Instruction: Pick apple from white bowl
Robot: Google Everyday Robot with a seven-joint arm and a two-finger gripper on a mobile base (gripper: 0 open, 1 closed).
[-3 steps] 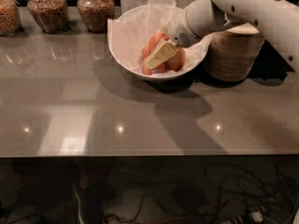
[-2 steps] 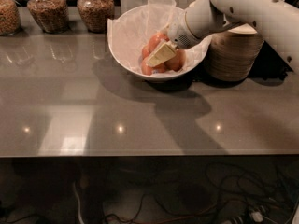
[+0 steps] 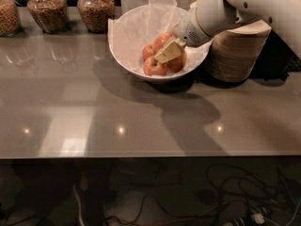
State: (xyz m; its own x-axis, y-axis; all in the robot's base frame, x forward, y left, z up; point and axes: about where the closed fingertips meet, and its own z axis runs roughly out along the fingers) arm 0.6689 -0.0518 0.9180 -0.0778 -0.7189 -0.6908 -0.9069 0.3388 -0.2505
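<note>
Apples are lying in the white bowl under the hand, which is reaching for one; pinching or not, I cannot tell. Next comes lifting.

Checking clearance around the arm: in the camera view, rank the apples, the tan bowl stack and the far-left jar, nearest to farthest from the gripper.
The gripper sits inside the white bowl.
1. apples, right beside it in the bowl.
2. tan bowl stack, just right of the bowl.
3. far-left jar, at the back left.
</note>
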